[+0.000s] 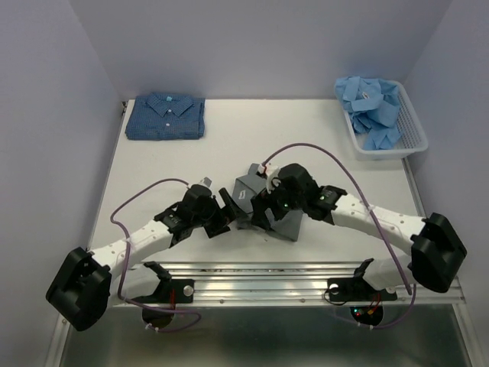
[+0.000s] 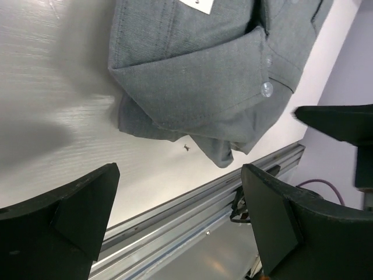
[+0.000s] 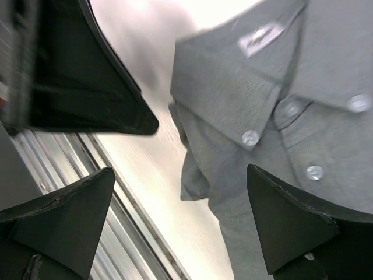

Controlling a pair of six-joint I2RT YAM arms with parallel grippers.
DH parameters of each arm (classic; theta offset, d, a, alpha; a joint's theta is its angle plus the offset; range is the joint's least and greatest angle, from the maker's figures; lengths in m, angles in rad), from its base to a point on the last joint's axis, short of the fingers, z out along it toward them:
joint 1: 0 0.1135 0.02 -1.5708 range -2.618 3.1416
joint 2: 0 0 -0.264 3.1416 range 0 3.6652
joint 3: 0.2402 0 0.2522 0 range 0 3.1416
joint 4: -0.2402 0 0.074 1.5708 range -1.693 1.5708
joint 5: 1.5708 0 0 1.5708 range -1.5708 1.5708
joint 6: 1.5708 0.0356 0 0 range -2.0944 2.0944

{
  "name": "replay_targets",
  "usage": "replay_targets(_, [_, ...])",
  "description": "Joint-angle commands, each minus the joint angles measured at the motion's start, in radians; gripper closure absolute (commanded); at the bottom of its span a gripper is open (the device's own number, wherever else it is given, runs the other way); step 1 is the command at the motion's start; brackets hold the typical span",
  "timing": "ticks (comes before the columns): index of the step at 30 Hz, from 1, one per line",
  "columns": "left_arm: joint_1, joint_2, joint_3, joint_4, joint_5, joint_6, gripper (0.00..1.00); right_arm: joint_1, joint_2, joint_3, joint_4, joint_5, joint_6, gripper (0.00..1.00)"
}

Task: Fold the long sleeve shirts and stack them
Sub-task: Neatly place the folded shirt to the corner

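A: So, where does the grey shirt (image 1: 246, 189) lie?

B: Folded small at the middle of the desk (image 1: 168, 164), toward the near edge and just beyond the metal rail (image 1: 260, 277). Both arms reach in over it, one from each side.

A: And the left hand (image 1: 226, 205)?

B: Spread wide, grasping nothing. It sits at the shirt's left side. In its own camera the two fingers (image 2: 76, 213) frame bare desk and rail, and the cloth lies past their tips, apart from them. A buttoned collar (image 2: 274, 70) is folded across the top, and a loose corner of cloth sticks out toward the rail.

A: The right hand (image 1: 260, 208)?

B: Also wide apart, with nothing clamped. It hangs over the shirt's collar end. Its camera shows the collar with a white label (image 3: 257, 37) and a row of pale buttons (image 3: 250, 137). One finger crosses the cloth in that view; whether it touches the cloth I cannot tell. The dark shape at the upper left of that view looks like part of the other arm.

A: What about the other shirts?

B: A dark blue shirt (image 1: 166, 116) with a fine pale pattern lies folded flat at the far left corner, collar up. The light blue shirts (image 1: 373, 103) are heaped unfolded in a white slatted basket (image 1: 409, 147) at the far right, well apart from the grey one.
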Motion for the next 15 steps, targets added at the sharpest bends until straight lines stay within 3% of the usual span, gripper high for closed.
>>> replay_targets(1, [-0.011,-0.075,-0.037,0.113,0.015,-0.043,0.01,-0.065,-0.094,0.062,0.024,0.178,0.122,0.0])
replay_targets(4, [-0.051,-0.059,-0.052,0.193,0.04,-0.037,0.01,-0.269,-0.068,0.08,0.027,0.218,0.204,0.0])
replay_targets(7, [-0.104,0.04,0.0,0.284,0.078,0.007,0.01,-0.416,0.057,0.158,0.046,0.142,0.254,0.0])
replay_targets(10, [-0.114,0.201,0.081,0.327,0.133,0.081,0.01,-0.438,0.232,0.264,0.047,0.141,0.226,0.0])
replay_targets(15, [-0.085,0.407,0.265,0.19,0.118,0.217,0.01,-0.475,0.39,0.343,0.066,0.134,0.226,0.0])
